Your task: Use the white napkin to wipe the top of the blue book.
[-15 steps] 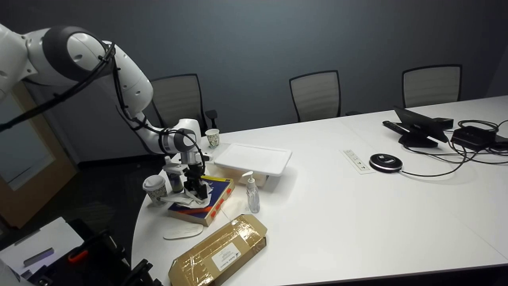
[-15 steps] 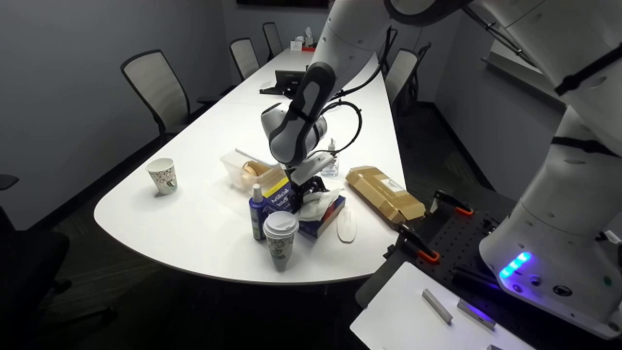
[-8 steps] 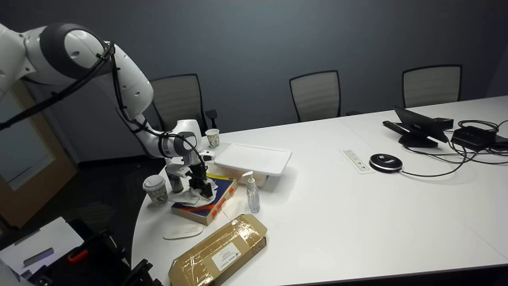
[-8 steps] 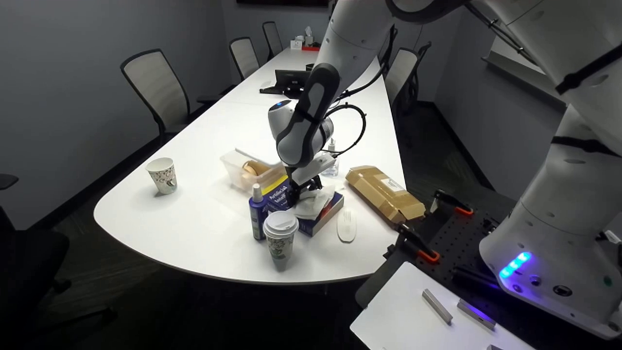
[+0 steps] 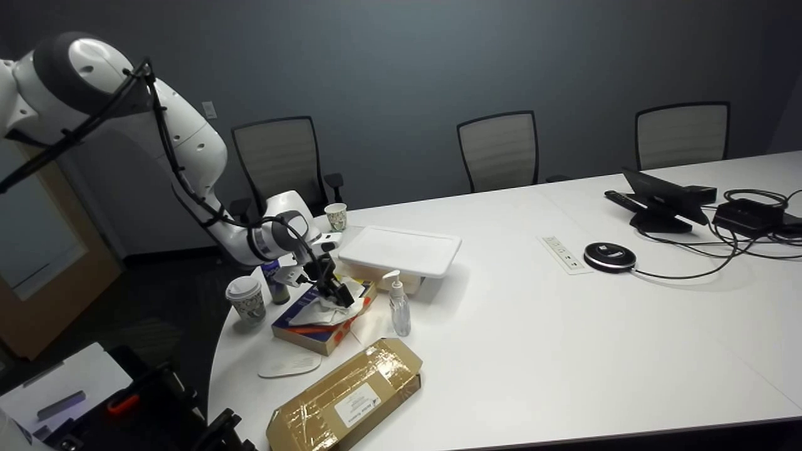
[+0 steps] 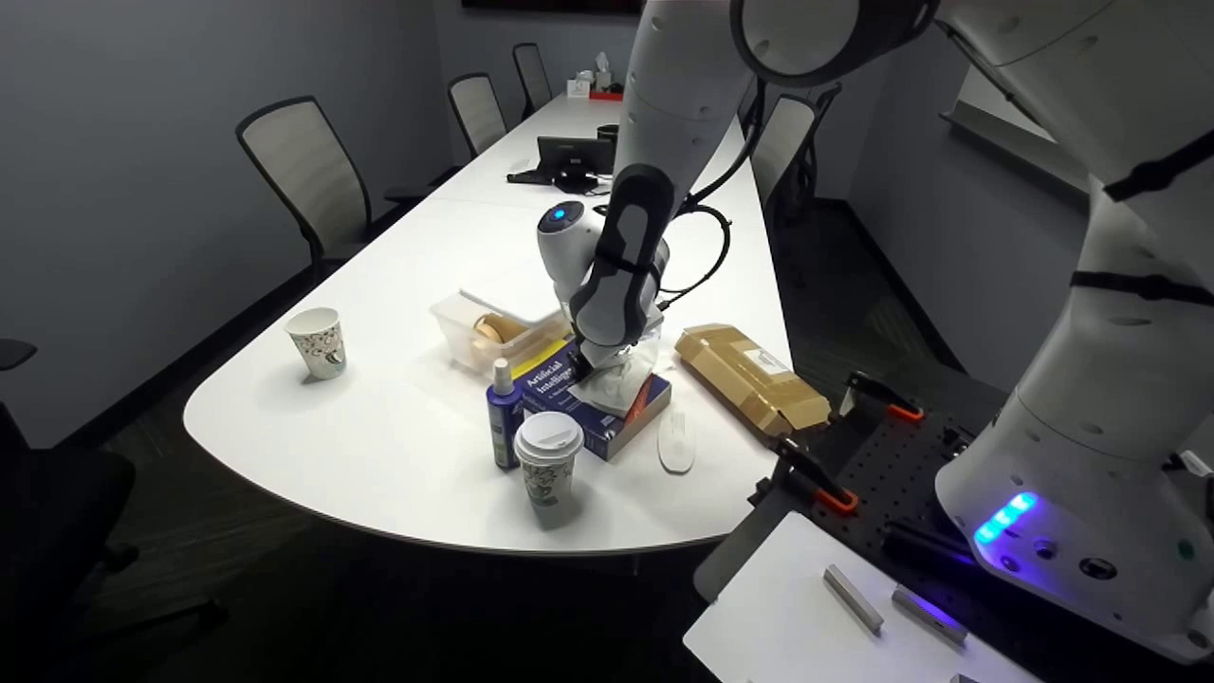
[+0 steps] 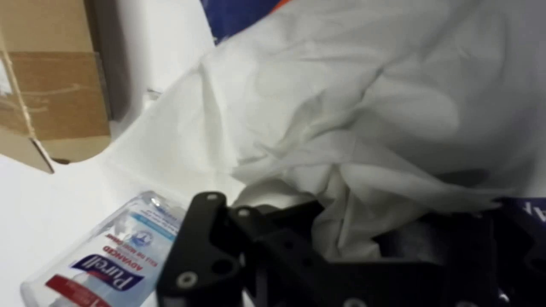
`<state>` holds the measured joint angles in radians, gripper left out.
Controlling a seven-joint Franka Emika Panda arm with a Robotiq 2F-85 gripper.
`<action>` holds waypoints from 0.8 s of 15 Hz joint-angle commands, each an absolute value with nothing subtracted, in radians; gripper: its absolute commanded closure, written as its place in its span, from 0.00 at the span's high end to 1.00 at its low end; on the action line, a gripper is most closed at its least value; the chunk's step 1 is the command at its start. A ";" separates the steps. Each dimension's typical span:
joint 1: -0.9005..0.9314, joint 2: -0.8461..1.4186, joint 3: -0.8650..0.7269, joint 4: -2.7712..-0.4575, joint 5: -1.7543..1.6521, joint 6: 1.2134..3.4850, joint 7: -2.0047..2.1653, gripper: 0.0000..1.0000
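The blue book lies flat on the table, a thick volume with a yellow band and an orange-red mark. Its cover shows in part around the white napkin. The napkin is crumpled and spread over the book's middle, with an edge hanging over the side. My gripper is tilted low over the book, shut on the napkin. In the wrist view the napkin bunches between the dark fingers and hides most of the book. The fingertips are hidden by cloth.
A pump bottle stands close beside the book. A lidded clear bin, a purple spray bottle and a lidded cup surround it. A tan packet and a flat white item lie nearby. Another cup stands farther off.
My gripper has dragged the napkin across the cover toward the pump bottle side and tilted. More of the book's title and cover now shows. The book shifted slightly at first.
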<state>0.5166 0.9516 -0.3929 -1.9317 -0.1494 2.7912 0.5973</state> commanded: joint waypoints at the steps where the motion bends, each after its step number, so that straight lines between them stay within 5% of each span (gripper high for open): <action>1: 0.581 0.967 -0.447 -1.978 -0.162 2.780 0.656 0.00; 12: 0.335 0.899 -0.176 -1.949 -0.093 2.746 0.428 0.00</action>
<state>0.4097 0.9000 -0.2598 -1.9518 -0.1289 2.7189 0.4986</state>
